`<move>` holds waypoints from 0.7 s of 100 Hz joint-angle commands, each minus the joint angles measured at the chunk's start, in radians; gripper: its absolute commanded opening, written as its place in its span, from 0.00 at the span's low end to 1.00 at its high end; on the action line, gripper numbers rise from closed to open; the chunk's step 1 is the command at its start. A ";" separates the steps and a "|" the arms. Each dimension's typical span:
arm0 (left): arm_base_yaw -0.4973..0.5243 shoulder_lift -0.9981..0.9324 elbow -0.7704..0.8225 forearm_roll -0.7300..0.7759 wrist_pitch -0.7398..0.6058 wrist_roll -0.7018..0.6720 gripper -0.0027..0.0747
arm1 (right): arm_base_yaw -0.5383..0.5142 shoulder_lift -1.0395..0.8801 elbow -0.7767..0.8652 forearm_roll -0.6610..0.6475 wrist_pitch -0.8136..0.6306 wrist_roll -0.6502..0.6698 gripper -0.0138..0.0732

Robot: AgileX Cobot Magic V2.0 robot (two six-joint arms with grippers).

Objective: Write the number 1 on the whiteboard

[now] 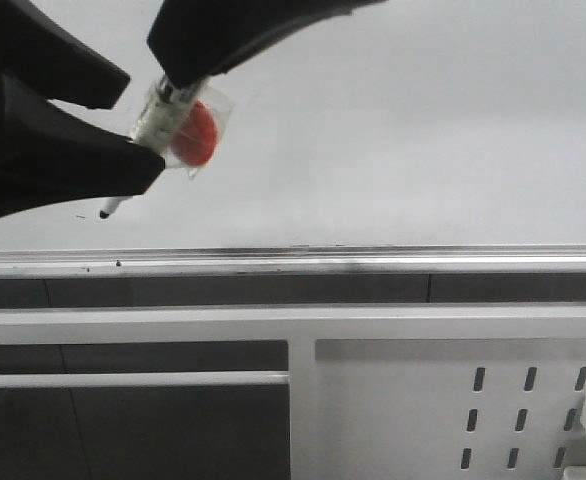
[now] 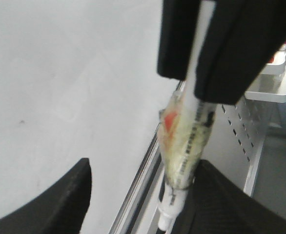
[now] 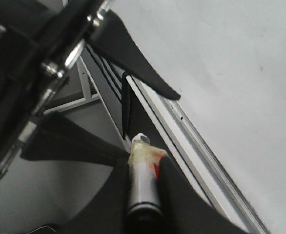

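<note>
Left hand (image 1: 123, 125) beside marker (image 1: 163, 115), perforated panel (image 1: 453, 410) below

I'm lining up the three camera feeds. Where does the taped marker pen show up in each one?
Front view: marker pen at upper left, between black claw fingers.
Left wrist view: right of centre, pointing down past the ledge.
Right wrist view: bottom centre, gripped by the right claw.
Shared landmark: the whiteboard's silvery ledge.
</note>
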State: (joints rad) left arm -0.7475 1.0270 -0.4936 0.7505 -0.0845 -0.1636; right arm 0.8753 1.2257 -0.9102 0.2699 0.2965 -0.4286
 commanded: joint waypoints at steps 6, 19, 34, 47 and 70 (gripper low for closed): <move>-0.009 -0.075 -0.036 -0.049 0.054 -0.010 0.58 | -0.005 -0.073 0.034 -0.002 -0.149 -0.005 0.08; -0.009 -0.165 -0.029 -0.095 0.084 -0.010 0.58 | -0.038 -0.146 0.100 0.011 -0.152 0.010 0.08; -0.009 -0.263 -0.014 -0.118 0.150 -0.010 0.34 | -0.092 -0.248 0.177 0.018 -0.152 0.012 0.08; -0.009 -0.349 -0.005 -0.218 0.172 -0.010 0.01 | -0.125 -0.354 0.230 0.020 -0.140 0.012 0.08; -0.009 -0.487 0.033 -0.378 0.084 -0.010 0.01 | -0.180 -0.489 0.252 0.044 -0.097 0.012 0.08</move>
State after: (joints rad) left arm -0.7490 0.5749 -0.4582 0.4128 0.1088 -0.1636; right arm 0.7207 0.7747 -0.6337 0.2883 0.2605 -0.4165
